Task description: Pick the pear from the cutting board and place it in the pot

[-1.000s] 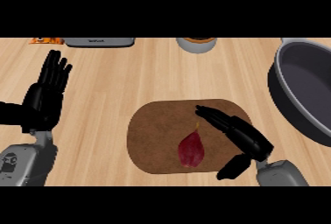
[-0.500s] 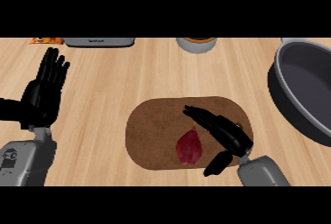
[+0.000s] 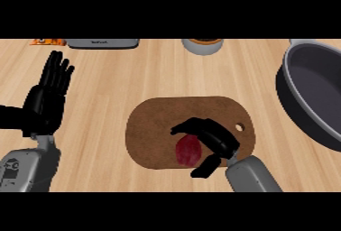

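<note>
A dark red pear (image 3: 187, 151) lies on the brown cutting board (image 3: 160, 126) in the middle of the counter. My right hand (image 3: 214, 139) is over the pear, fingers curling across its top and thumb at its lower right side; it covers part of the fruit. The big dark grey pot (image 3: 313, 94) stands at the right edge, its inside bare where it shows. At the left, my left hand (image 3: 45, 99) rests open with fingers up, well away from the board.
Along the far edge stand a grey appliance (image 3: 103, 43), an orange item (image 3: 47, 42) at the far left, and a small round container (image 3: 202, 45). Bare wooden counter lies between the board and the pot.
My right hand has slid left across the board and bent its fingers down over the pear. The pear has shifted a little left and away along with the board, and my left hand has stayed in place.
</note>
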Controlling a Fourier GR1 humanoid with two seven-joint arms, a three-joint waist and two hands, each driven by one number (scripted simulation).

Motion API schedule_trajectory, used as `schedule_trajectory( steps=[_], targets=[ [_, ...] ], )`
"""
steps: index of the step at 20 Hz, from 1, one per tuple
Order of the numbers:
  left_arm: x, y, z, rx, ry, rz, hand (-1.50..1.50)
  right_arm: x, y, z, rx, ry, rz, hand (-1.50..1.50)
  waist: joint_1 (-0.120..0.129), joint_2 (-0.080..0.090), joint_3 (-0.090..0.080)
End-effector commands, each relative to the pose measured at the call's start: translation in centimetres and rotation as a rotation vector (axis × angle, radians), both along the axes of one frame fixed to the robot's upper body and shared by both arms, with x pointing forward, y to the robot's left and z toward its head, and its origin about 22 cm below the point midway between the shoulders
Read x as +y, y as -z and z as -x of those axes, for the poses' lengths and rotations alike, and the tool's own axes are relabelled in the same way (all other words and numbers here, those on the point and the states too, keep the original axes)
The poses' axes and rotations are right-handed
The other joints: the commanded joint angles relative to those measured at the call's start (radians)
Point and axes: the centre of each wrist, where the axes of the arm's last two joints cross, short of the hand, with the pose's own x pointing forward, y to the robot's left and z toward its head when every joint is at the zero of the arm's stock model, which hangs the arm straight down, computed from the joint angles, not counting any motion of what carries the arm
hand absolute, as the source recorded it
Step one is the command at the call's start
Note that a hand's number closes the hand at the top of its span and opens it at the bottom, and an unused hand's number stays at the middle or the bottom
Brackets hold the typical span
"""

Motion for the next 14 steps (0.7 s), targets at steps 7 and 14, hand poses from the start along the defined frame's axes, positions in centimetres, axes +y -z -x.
schedule_trajectory(
  steps=[7,14],
  targets=[
    [1.2,0.8,0.5,0.000,-0.005,0.001,0.00,4.0,-1.5,1.7,-0.134,-0.059,-0.029,1.50,0.001,0.001,0.002],
    [-0.4,0.5,0.6,-0.006,-0.004,0.007,0.00,0.3,-1.8,3.5,-0.249,0.114,-0.009,1.50,-0.007,-0.002,0.002]
  ],
)
